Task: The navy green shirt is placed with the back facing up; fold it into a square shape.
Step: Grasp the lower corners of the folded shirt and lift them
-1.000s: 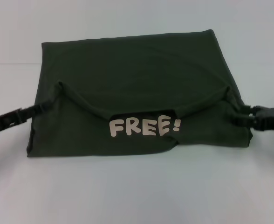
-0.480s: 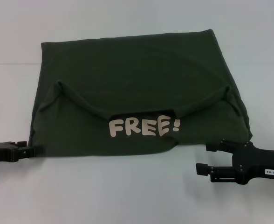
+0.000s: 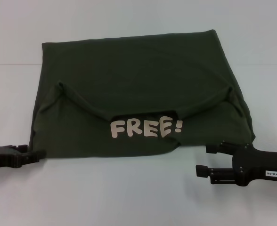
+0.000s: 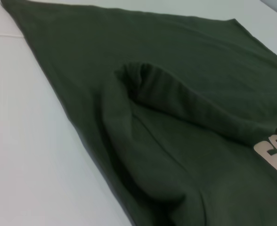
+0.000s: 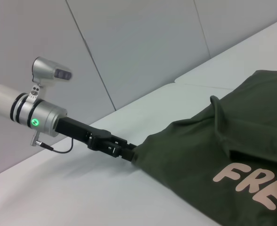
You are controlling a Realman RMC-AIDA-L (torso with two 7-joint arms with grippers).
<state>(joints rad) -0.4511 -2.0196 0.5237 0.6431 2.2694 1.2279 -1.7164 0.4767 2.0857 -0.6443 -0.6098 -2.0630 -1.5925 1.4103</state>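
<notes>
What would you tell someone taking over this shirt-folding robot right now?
Left pincer: low at the shirt's near left corner.
Right pincer: open, holding nothing, just off the near right corner.
The navy green shirt lies on the white table, already folded into a rough rectangle, with its FREE! print showing.
Left to do: probably one more fold of the near edge to make it square.
</notes>
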